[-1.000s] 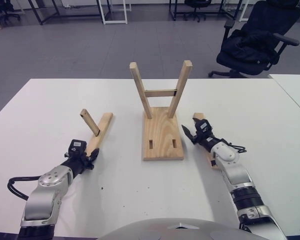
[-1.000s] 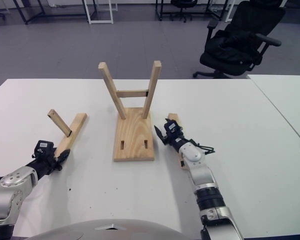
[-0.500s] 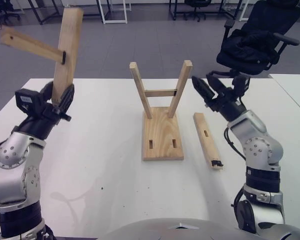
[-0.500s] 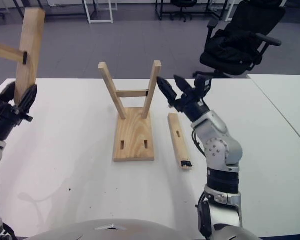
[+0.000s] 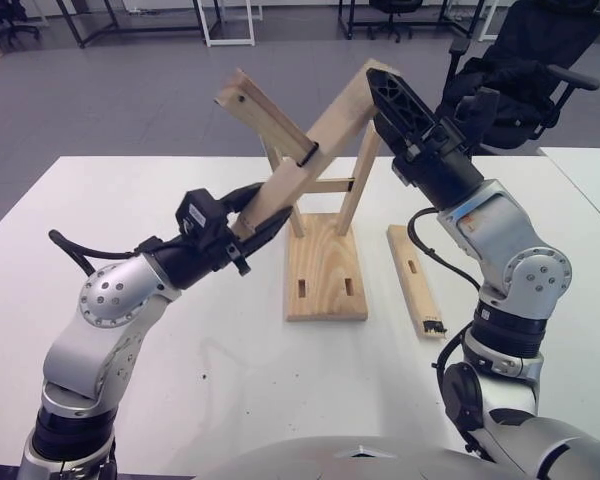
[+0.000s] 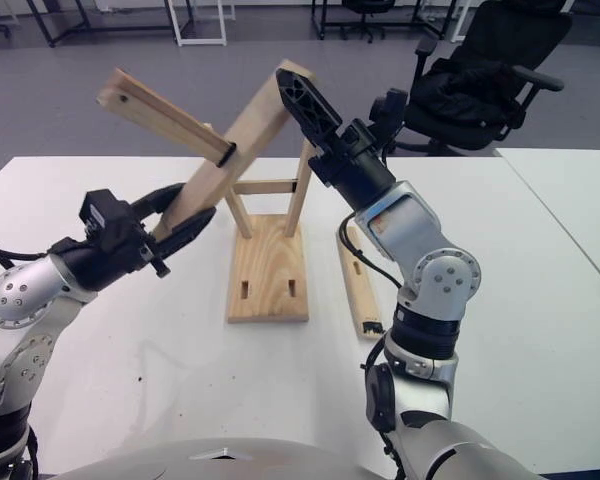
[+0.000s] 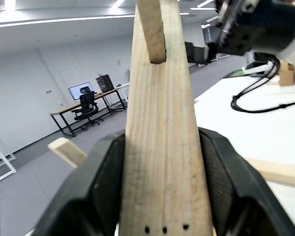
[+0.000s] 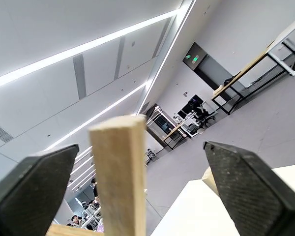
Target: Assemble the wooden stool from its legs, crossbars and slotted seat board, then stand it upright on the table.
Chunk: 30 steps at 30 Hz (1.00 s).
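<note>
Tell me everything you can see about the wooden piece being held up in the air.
It is a pale, flat-sided wooden leg with a thinner crossbar jutting from a slot in its side. It is raised off the table, slanting up toward the robot's right. The left gripper is shut on its lower end; its upper end lies between the right gripper's open fingers.
</note>
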Tool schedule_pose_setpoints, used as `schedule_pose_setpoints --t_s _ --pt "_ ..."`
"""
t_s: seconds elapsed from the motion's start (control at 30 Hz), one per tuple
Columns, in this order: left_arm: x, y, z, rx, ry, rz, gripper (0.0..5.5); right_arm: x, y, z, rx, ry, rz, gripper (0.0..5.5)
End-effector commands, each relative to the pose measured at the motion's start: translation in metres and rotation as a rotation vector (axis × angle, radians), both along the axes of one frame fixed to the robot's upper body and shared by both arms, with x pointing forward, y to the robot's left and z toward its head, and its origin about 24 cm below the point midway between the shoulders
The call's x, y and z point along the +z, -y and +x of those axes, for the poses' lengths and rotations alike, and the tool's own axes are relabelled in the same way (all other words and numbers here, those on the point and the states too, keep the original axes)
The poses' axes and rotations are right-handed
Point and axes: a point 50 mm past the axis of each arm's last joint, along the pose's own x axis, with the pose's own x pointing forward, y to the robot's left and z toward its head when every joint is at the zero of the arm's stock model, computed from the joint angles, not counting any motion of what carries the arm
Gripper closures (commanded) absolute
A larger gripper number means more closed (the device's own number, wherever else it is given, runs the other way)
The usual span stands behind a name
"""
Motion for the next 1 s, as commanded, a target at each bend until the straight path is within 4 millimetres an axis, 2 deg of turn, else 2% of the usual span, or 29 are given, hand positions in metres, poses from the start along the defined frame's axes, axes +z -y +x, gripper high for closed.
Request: schedule_pose_setpoints --t_s 0.03,0.2,0.5,0.53,0.6,0.8,0.9,1.0 --pt "-0.004 0.003 -0.002 -0.023 0.01 0.053 3.45 0.002 -0.003 -0.006 0.03 -0.014 -0.004 0.79" --pt "-0.012 0.006 -0.002 -0.033 0.02 0.117 3.45 -0.006 -0.005 -0.007 0.058 -0.101 -0.019 1.8" --pt "-0.021 0.007 -0.002 -0.018 -0.007 0.127 3.45 -0.032 0.009 -0.002 -0.051 -0.255 -0.038 3.61" --pt "-0.023 0.007 -0.003 -0.019 -0.02 0.122 3.05 -0.034 0.012 -0.003 -0.075 -0.266 -0.039 3.82" --pt "-0.028 0.007 -0.003 -0.011 -0.042 0.119 2.61 -0.045 0.021 -0.006 -0.143 -0.3 -0.061 4.32" --pt "-0.057 -0.004 -0.007 0.082 -0.15 0.111 1.61 -0.081 0.051 -0.018 -0.362 -0.416 -0.134 5.46" --pt "-0.076 -0.007 -0.009 0.103 -0.201 0.108 1.19 -0.093 0.054 -0.017 -0.39 -0.418 -0.192 5.5" --pt "-0.081 -0.004 -0.007 0.081 -0.199 0.118 0.84 -0.099 0.066 -0.014 -0.441 -0.407 -0.24 5.5"
